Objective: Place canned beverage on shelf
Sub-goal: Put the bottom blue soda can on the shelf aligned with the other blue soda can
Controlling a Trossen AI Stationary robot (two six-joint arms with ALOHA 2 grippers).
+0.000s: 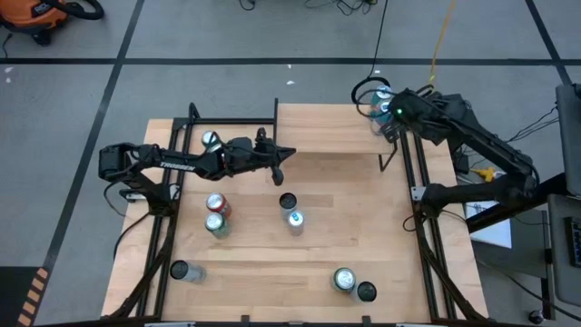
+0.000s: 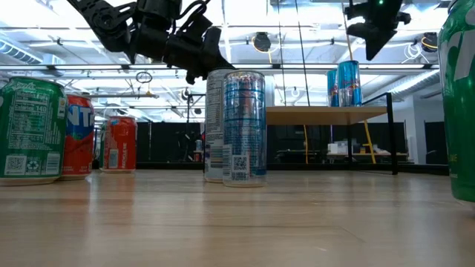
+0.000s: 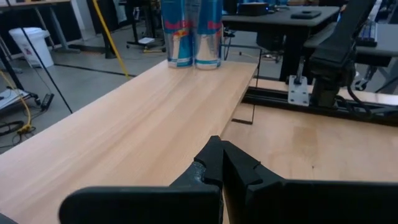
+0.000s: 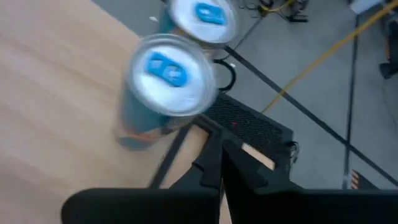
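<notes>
The shelf [image 1: 336,127] stands at the table's far side, its light plank top on thin black legs. Two blue cans [image 1: 377,104] stand upright on its far right corner, also seen in the low view as the blue cans [image 2: 343,83] and from above as the cans [image 4: 171,74]. My right gripper [image 1: 392,127] hangs shut just above and beside them, holding nothing. My left gripper [image 1: 281,168] is shut and empty in the air by the shelf's near left corner, pointing along the plank [image 3: 143,118].
Several cans stand on the table: a red one [image 1: 218,204], a green one [image 1: 216,224], two in the middle [image 1: 292,212], one near left [image 1: 182,271], two near right [image 1: 354,284]. Another red can [image 1: 211,139] stands at the far left.
</notes>
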